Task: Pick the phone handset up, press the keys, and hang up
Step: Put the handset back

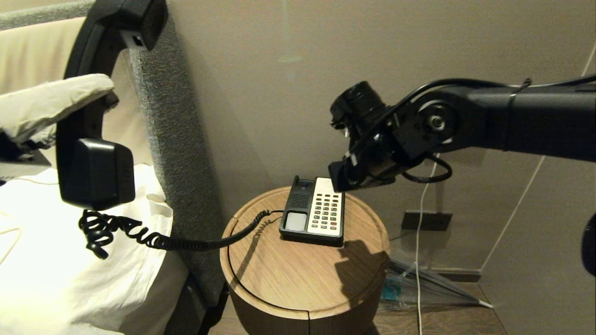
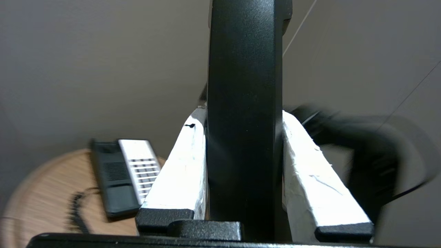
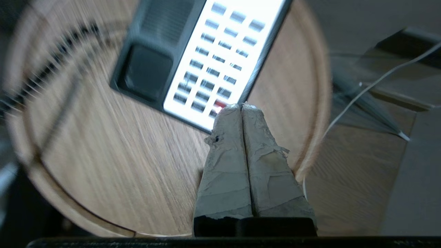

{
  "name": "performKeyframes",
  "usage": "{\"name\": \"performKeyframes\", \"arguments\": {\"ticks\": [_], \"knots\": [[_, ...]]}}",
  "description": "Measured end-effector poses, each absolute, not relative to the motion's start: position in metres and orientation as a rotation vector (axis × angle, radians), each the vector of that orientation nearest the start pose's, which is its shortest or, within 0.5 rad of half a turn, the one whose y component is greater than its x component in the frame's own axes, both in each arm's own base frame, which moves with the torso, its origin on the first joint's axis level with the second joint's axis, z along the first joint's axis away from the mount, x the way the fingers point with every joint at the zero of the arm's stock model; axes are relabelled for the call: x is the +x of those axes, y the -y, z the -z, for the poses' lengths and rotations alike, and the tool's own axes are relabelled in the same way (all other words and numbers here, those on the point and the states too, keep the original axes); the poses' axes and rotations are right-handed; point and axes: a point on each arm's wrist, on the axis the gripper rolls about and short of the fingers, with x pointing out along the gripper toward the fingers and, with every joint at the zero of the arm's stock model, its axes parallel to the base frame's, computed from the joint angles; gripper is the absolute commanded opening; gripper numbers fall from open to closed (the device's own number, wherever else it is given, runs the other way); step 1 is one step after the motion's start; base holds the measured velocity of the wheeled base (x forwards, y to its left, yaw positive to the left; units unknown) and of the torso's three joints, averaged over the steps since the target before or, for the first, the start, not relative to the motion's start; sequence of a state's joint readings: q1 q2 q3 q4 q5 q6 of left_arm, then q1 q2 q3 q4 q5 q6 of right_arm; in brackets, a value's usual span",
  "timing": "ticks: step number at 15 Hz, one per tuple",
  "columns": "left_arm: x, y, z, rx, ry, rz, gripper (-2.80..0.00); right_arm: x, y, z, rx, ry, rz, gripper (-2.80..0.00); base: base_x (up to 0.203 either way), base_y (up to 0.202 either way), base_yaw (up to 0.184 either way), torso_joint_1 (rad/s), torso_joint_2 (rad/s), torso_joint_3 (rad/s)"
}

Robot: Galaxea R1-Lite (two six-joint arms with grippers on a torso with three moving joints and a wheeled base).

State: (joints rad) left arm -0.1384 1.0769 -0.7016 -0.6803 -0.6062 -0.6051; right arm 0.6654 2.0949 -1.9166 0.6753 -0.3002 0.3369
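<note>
Left hand [image 2: 243, 165] clamps the phone handset [image 1: 91, 116] aloft; right hand [image 3: 241, 108], fingers together, seemingly hovers over keypad [image 3: 220, 58].

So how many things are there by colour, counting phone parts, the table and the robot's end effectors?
Black: 2, the handset and its cord.
Black-and-cream: 1, the phone base.
Wood: 1, the table.
White-wrapped: 2, the left end effector shut on the handset, and the right end effector shut above the keys.
Total: 6.
</note>
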Motion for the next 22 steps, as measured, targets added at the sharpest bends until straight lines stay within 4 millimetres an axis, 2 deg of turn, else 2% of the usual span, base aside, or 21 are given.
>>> {"name": "performKeyframes", "arguments": {"ticks": [4,8,10,13,17,19,22], "knots": [[0.177,0.062,-0.288,-0.294,0.049,0.794,-2.80,0.293,-0.198,-0.298,0.163,-0.644,-0.164,-2.80,0.000,0.000,0.000,0.000,0.00,0.000],[0.225,0.104,-0.273,-0.284,-0.038,0.742,-2.80,0.240,-0.152,-0.362,0.356,-0.485,-0.183,-2.80,0.000,0.000,0.000,0.000,0.00,0.000],[0.249,0.127,-0.257,-0.281,-0.099,0.694,-2.80,0.214,-0.133,-0.382,0.393,-0.422,-0.198,-2.80,0.000,0.000,0.000,0.000,0.00,0.000],[0.286,0.164,-0.224,-0.261,-0.193,0.575,-2.80,0.182,-0.111,-0.395,0.418,-0.374,-0.213,-2.80,0.000,0.000,0.000,0.000,0.00,0.000],[0.330,0.200,-0.194,-0.209,-0.276,0.376,-2.80,0.157,-0.096,-0.396,0.446,-0.367,-0.251,-2.80,0.000,0.000,0.000,0.000,0.00,0.000],[0.341,0.216,-0.178,-0.161,-0.302,0.336,-2.80,0.148,-0.090,-0.394,0.456,-0.373,-0.265,-2.80,0.000,0.000,0.000,0.000,0.00,0.000],[0.344,0.224,-0.151,-0.023,-0.395,0.315,-2.80,0.139,-0.085,-0.390,0.462,-0.380,-0.272,-2.80,0.000,0.000,0.000,0.000,0.00,0.000]]}}
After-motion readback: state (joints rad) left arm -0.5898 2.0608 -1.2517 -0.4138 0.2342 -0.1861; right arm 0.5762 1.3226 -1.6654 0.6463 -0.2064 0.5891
